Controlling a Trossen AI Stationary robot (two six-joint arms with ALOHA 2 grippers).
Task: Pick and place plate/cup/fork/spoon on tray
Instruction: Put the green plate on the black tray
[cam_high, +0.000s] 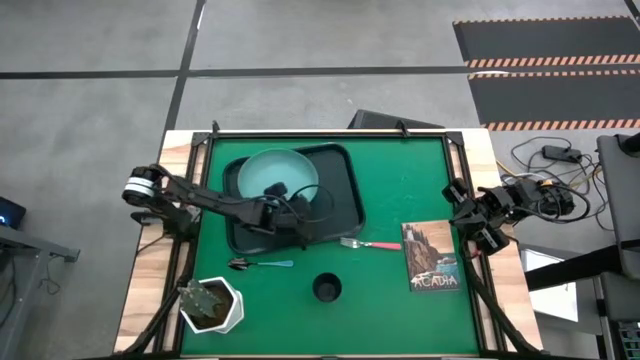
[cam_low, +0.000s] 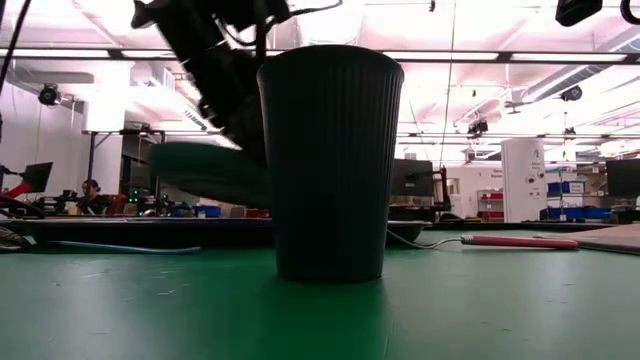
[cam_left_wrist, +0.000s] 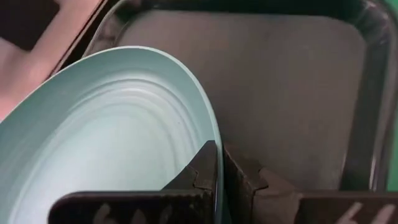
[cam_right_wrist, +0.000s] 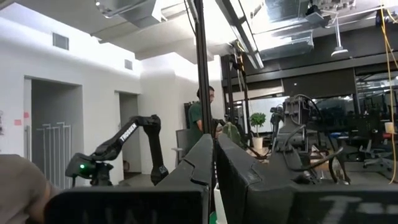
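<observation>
Your left gripper: jaws closed tight on the rim of the plate, one finger each side of the edge per the left wrist view. The plate is held tilted over the tray; in the low view its far side sits clear above the tray floor. You'll find the tray on the tabletop toward the far left corner, with the plate over the tray's far-left part.

Your right gripper: jaws fully closed, nothing between them. That arm is parked over the tabletop's right edge, approx. mid-length, pointing inward across the table.

Other task items, all on the tabletop, none on the tray:
- Fork: just beside the tray's near right corner, tines toward the tray.
- Spoon: just off the tray's near edge, left side.
- Cup: upright, near the near edge, approx. centre.

Also present: a white plant pot at the near left corner and a book by the right edge.
</observation>
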